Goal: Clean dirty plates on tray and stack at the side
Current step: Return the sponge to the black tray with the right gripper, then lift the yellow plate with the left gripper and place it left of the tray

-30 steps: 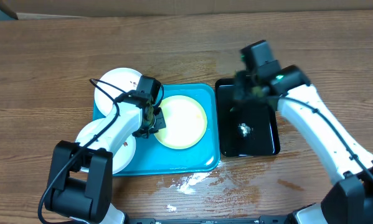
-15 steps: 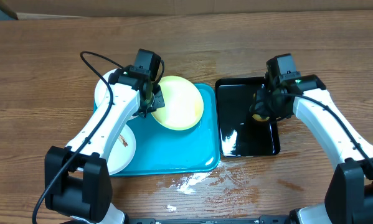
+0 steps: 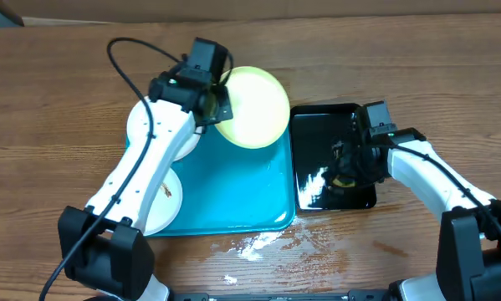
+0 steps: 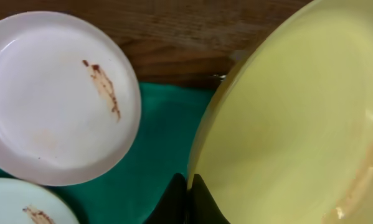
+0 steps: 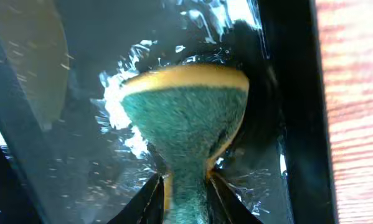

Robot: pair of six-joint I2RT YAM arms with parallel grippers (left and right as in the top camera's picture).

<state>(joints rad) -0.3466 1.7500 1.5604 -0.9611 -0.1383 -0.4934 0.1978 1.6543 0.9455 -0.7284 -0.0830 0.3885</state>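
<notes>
Items as I read them from the console:

1. Table [image 3: 66,75]: brown wood grain, with a patch of white flecks at the near edge.
2. Tray [image 3: 233,196]: turquoise plastic, rectangular, rounded corners, low rim, smooth floor.
3. Upper white plate [image 4: 55,93]: round, shallow, matte, with a thin brown smear. It sits at the tray's far-left corner.
4. Lower white plate [image 3: 165,205]: same form, also smeared brown. It sits at the tray's near-left side, overhanging the rim.
5. Yellow-green plate [image 3: 254,104]: round, shallow, pale and glossy. It is lifted and tilted, straddling the tray's far edge.
6. Left gripper [image 4: 189,198]: jaws closed tight, pinching item 5 at its rim.
7. Black tray [image 3: 360,196]: smaller, glossy, rectangular, and wet with bright splashes. It lies just right of the turquoise one.
8. Sponge [image 5: 186,118]: yellow foam with a coarse green scouring face, squeezed to a waist. It is pressed into the wet black tray.
9. Right gripper [image 5: 184,182]: slightly parted, both fingers clamped on the sponge's narrowed middle.
</notes>
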